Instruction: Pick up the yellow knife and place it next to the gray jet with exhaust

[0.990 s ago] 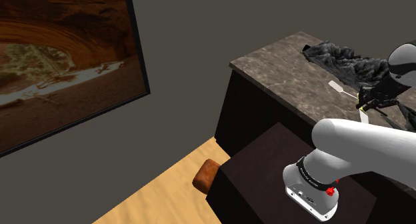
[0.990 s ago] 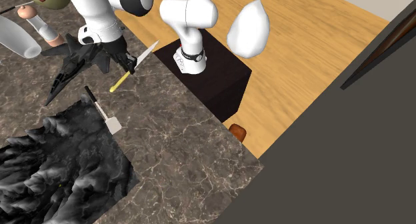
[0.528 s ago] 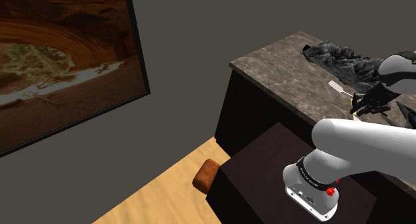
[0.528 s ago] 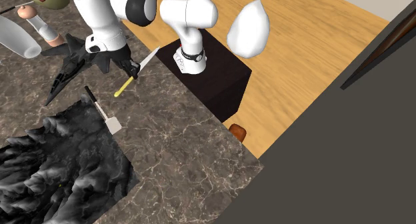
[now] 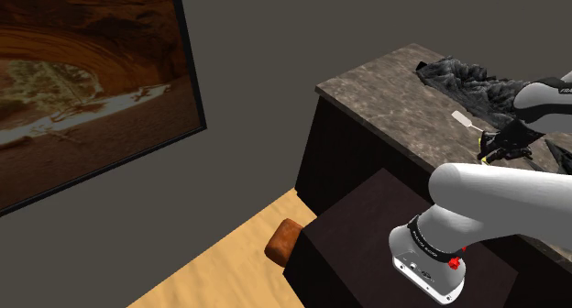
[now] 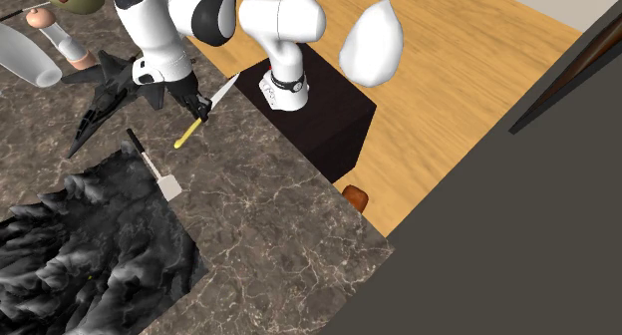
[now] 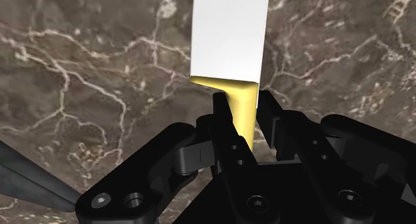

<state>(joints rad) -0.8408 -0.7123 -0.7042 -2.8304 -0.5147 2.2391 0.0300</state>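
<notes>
"Yellow-handled knife with the flat white blade point(image 7: 230, 49), where is it?"

"In the all-black two-finger gripper point(image 7: 245, 103). The fingers point(image 7: 223, 113) are pinching the yellow handle from both sides, and the blade sticks out past the fingertips, with the brown veined marble counter point(image 7: 87, 63) behind it."

"And from the second exterior view?"

"The knife point(image 6: 189, 133) hangs slanted in the gripper point(image 6: 202, 110) over the counter point(image 6: 279, 213), with the blade tip pointing up toward the dark box stand point(image 6: 334, 119) and the handle end pointing down. I can't tell whether that end touches the marble."

"Where's the jet?"

"The dark grey jet point(image 6: 98, 102) lies on the counter just beside the gripper, on that view's left, partly behind the white arm point(image 6: 150, 29)."

"Anything else close by?"

"A spatula with a black handle and a pale square blade point(image 6: 156, 171) lies near the knife, at the edge of a black craggy mass point(image 6: 90, 253). In the shoulder view the gripper point(image 5: 502, 148) sits low over the counter point(image 5: 385, 82), near that spatula point(image 5: 463, 121)."
</notes>
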